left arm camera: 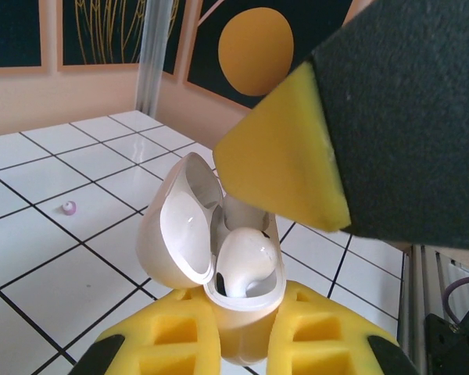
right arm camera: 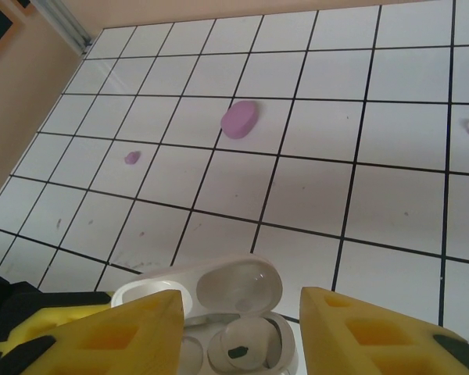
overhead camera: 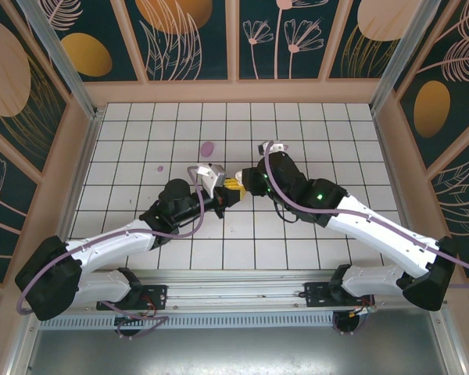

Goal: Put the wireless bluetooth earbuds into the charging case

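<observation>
From above, the left gripper (overhead camera: 221, 197) and right gripper (overhead camera: 236, 184) meet tip to tip over the tiled table (overhead camera: 297, 133).

At the left wrist, the glossy white case (left arm camera: 180, 226) stands open with its lid swung left and one earbud (left arm camera: 246, 262) seated inside. The left gripper (left arm camera: 242, 316) is clamped on its base.

At the right wrist, the right gripper (right arm camera: 241, 301) is partly open and grips nothing. The open case (right arm camera: 219, 285) sits just beneath, between its fingers, and a purple oval (right arm camera: 240, 119) lies well beyond.

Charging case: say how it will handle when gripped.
The charging case looks glossy, so probably slippery. Its open lid may swing if bumped. Rounded body: likely falls if the left hand releases.
</observation>
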### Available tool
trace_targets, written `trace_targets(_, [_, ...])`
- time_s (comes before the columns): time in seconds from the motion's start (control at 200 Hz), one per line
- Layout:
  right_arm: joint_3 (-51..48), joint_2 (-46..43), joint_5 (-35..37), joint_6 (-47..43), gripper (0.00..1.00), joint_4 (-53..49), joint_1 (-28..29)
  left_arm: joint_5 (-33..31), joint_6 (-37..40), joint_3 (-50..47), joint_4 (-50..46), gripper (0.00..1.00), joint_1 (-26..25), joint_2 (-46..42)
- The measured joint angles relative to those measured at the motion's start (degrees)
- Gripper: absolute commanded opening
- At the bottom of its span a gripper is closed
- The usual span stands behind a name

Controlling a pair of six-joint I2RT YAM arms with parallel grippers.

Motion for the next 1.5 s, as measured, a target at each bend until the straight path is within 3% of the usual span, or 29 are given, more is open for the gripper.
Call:
trace_targets(0.26, [0.09,0.00,-0.04,0.04,0.43,-0.11,0.00,0.00,0.00,0.00,0.00,0.00,0.00,-0.28])
trace_targets(0.42, [0.09,-1.49,-1.55,-0.39,0.33,-0.02,-0.20,0.00,0.72,-0.04,-0.09,0.00,0.00,-1.09])
trace_targets(0.606, [-0.42,-7.04,-10.03,-0.81,0.21,1.92,-5.25,0.22,2.60,-0.35,-0.59,0.00,0.00,-3.52])
trace_targets(0.946, [-4.20,-9.11,-19.80,-0.87,0.20,4.92,-7.61,2.73,5.14,-0.15,-2.93,0.00,0.00,-4.96])
trace_targets(1.116, [-3.61,-10.19,-21.00,-2.08,0.22,4.42,-8.52,4.90,6.99,0.22,-6.38,0.00,0.00,-6.80])
trace_targets(1.251, [0.17,-10.75,-24.24,-4.28,0.36,2.60,-10.80,7.28,9.33,1.73,-9.31,0.00,0.00,-8.81])
trace_targets(1.501, [2.89,-8.90,-38.95,-5.40,0.49,2.73,-13.97,11.02,14.75,3.19,-13.31,0.00,0.00,-10.99])
